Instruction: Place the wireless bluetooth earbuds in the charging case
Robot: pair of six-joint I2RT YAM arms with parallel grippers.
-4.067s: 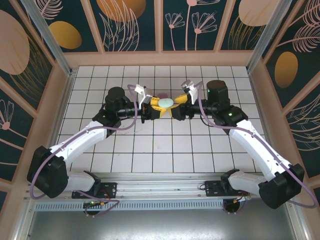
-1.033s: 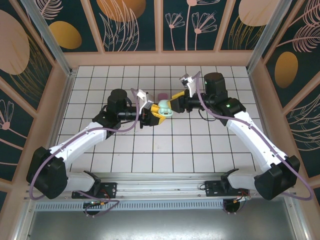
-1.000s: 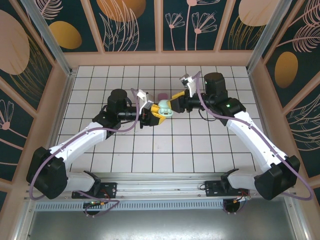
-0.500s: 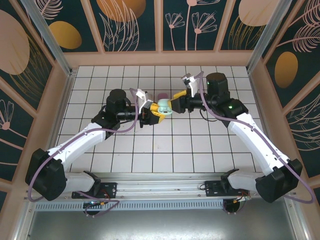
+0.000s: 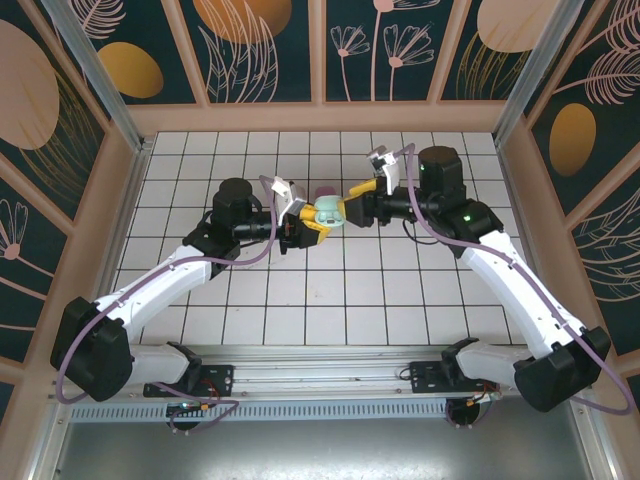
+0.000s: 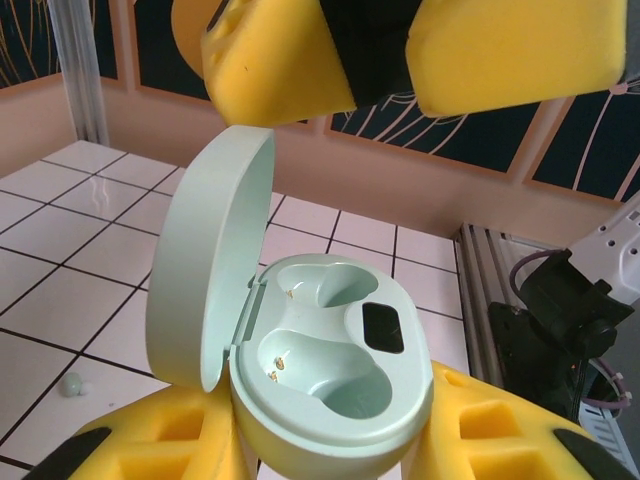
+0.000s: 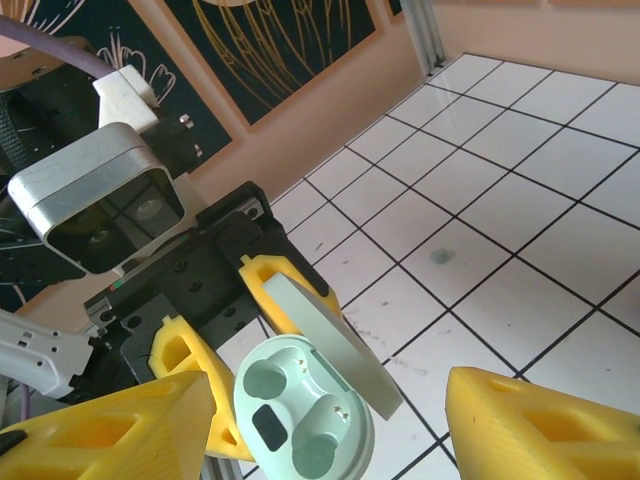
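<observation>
A pale mint charging case stands open, its lid hinged up at the back and both wells empty. My left gripper is shut on the case's base, with a yellow finger on each side. In the top view the case hangs above the middle tiles between the two arms. My right gripper is open just in front of the case, its fingers well apart and touching nothing. One tiny mint earbud lies on a tile behind the case.
A small pink object lies on the tiles just behind the case. A small greenish spot marks a tile beyond the lid. Peach walls close in the white tiled floor. The arm bases sit at the near rail.
My right gripper has closed slightly and risen a little, staying close to the case. The left gripper has kept its hold and barely moved.
</observation>
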